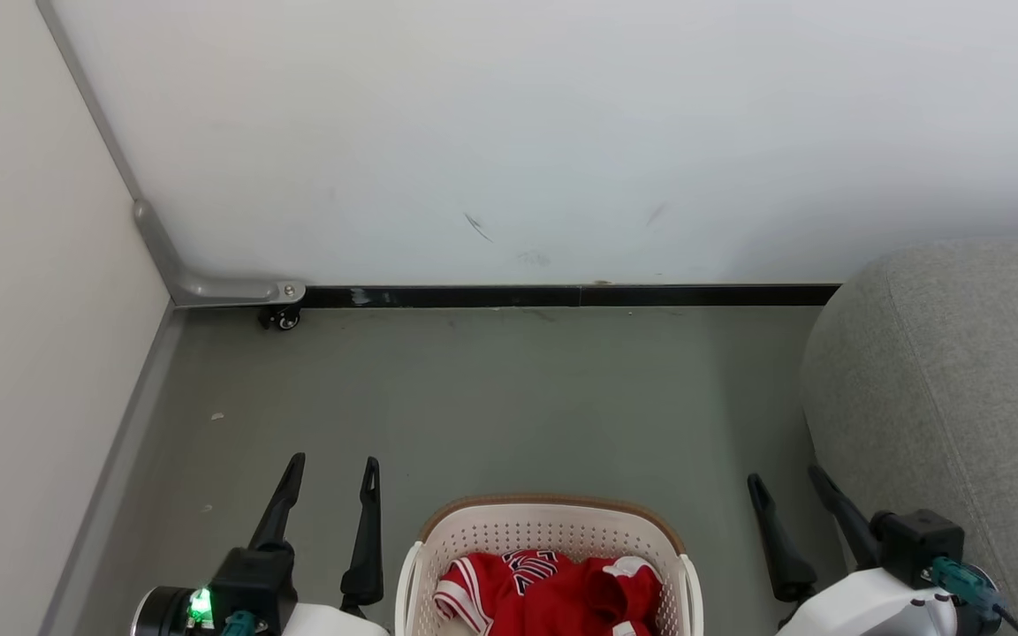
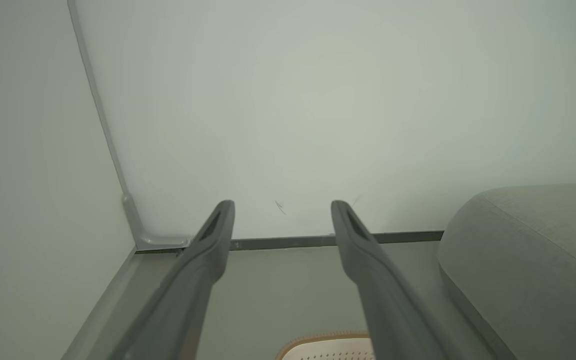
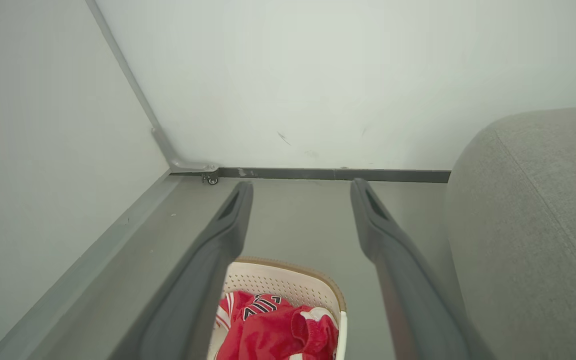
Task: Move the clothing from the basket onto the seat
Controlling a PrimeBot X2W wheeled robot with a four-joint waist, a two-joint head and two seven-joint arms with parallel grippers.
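Clothing (image 1: 553,592): red jerseys with white trim and dark letters, bunched up soft inside the basket (image 1: 553,530).
Basket spot: on the floor (image 1: 491,397), right in front of me, between my two arms.
Seat (image 1: 960,397): big grey cushion block on my right, near the basket, nothing red on it yet.
Left gripper (image 1: 330,473): jaws wide, nothing in them, up beside the basket.
Right gripper (image 1: 787,481): jaws wide, nothing in them, between basket and seat.
My next step: I think I should dip one arm down into the pile.
How to do it well: I should pinch a thick fold in the middle, lift high over the rim, then swing right.
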